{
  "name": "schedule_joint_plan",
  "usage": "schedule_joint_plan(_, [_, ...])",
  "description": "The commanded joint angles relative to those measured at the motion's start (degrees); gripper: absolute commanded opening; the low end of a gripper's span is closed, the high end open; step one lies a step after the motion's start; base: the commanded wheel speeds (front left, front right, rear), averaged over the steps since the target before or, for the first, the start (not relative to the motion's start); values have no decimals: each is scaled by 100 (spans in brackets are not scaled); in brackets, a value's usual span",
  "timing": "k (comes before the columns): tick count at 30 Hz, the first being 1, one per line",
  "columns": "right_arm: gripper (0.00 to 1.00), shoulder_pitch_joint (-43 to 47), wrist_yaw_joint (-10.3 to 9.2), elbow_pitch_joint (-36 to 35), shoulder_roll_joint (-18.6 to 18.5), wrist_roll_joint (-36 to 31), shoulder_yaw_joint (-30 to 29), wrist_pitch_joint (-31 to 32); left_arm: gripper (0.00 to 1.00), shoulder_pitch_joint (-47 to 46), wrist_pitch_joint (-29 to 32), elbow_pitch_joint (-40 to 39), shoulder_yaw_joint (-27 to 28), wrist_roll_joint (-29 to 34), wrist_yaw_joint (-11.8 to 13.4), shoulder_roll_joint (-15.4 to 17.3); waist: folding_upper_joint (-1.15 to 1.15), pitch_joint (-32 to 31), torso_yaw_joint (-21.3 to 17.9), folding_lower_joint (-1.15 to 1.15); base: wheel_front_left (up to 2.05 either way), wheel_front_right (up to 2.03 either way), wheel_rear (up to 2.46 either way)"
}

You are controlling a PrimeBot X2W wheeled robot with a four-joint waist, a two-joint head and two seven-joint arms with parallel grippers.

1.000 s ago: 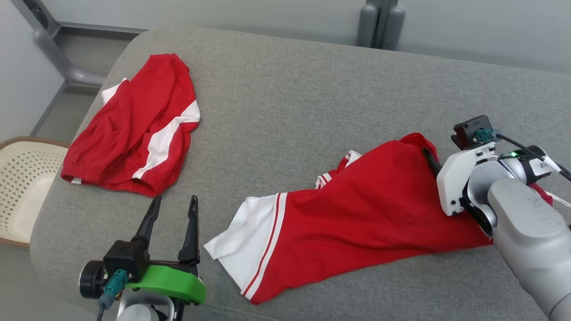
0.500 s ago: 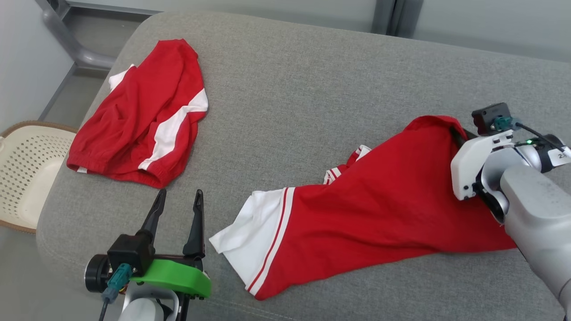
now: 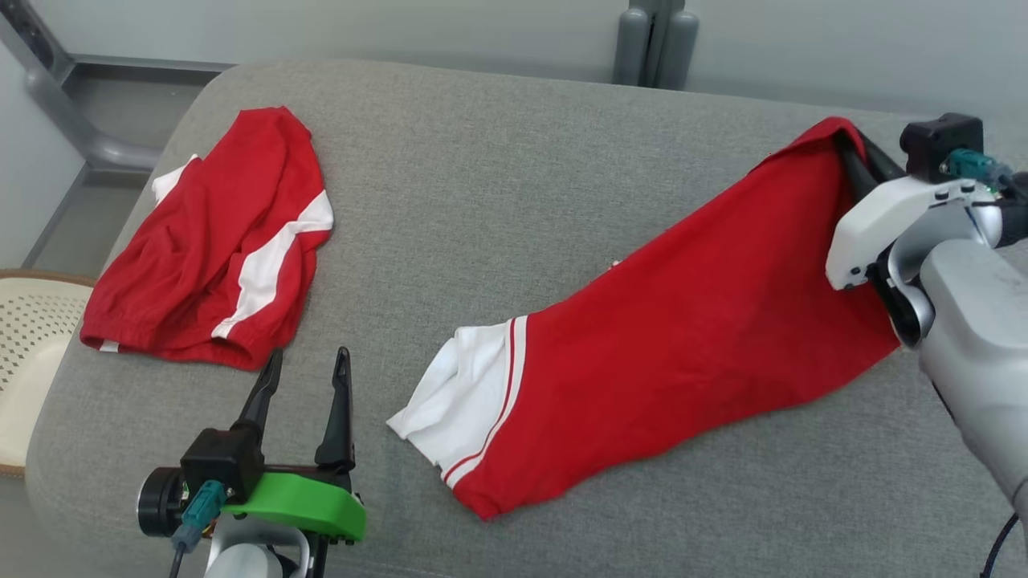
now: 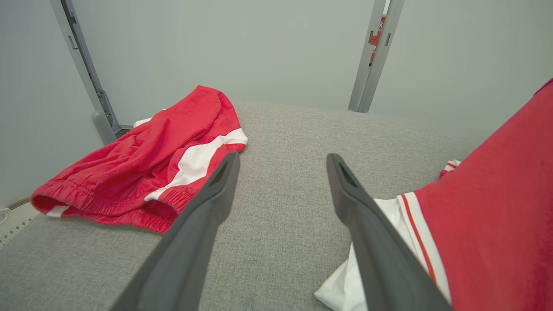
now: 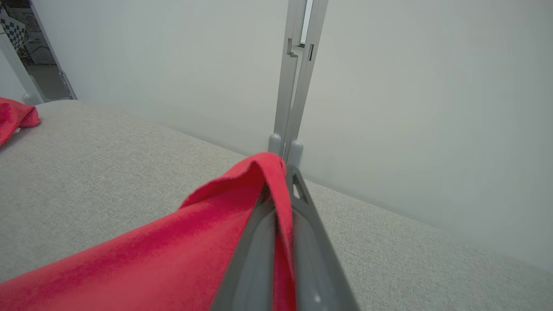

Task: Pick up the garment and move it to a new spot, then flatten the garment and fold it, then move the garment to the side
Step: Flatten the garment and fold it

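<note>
Head view, far left: a pale perforated basket (image 3: 32,337) sits just off the edge of the grey cushion (image 3: 498,144). As far as I can judge, it plays no part at this stage.
Upper left: a second red piece (image 3: 209,257) with a white stripe lies crumpled on the cushion, well apart from my work.
Left gripper (image 3: 309,353): low at the near edge, with its fingers apart and empty. They point up between the crumpled piece and the white band.
Garment (image 3: 683,321): red, with a white band at its lower end. The band end rests on the cushion near the centre, and the far corner is lifted off the cushion at the right. The cloth stretches slantwise between the two.
Right gripper (image 3: 853,148): fingers together, clamped on that raised corner. The right wrist view shows the red edge pinched between them.
Done: the pickup, by my reading, since the grasp is made and one end is up.
Left to do: carry it to a new spot, flatten it, fold it and set it aside. None of these shows as done.
</note>
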Motion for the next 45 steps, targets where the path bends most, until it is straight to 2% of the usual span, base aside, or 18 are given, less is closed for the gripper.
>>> schedule_joint_plan(1, [0,242,-10,-196,-4,40,-29,-24,100,85,-3,11,38,7,-13,8,0,-158,-179,0,0,0,0])
schedule_joint_plan(10, [0,2176,-10,-2033,-185,-23,-672,-25,100,365,-3,4,173,82,-48,9,0,-507,-683,0,0,0,0])
schedule_joint_plan(15, [0,3529,-10,-2838,-321,7,-1448,-27,100,444,-3,-22,173,60,-53,9,0,-571,-885,0,0,0,0])
schedule_joint_plan(19, [0,4532,-10,-3199,-309,84,-2030,-26,100,467,-3,-13,184,85,-57,10,0,-583,-1016,0,0,0,0])
schedule_joint_plan(24, [0,5318,-10,-3285,-206,119,-2311,-22,100,514,-3,18,193,114,-72,11,0,-650,-1121,0,0,0,0])
schedule_joint_plan(25, [25,5415,-10,-3251,-165,82,-2351,-7,100,521,-3,24,184,110,-78,11,0,-664,-1136,0,0,0,0])
schedule_joint_plan(26, [54,5449,-10,-3278,-120,52,-2375,-9,100,521,-3,27,179,109,-82,11,0,-675,-1147,0,0,0,0])
schedule_joint_plan(27, [100,5484,-9,-3305,-60,34,-2398,-11,100,525,-3,30,171,117,-91,11,0,-692,-1160,0,0,0,0])
schedule_joint_plan(37, [100,5451,-9,-4217,87,-523,-2383,-24,100,502,-3,78,176,174,-132,11,0,-786,-1051,0,0,0,0])
schedule_joint_plan(45, [100,4787,-9,-4233,43,-854,-1726,226,100,524,-3,85,161,146,-147,11,0,-805,-787,0,0,0,0])
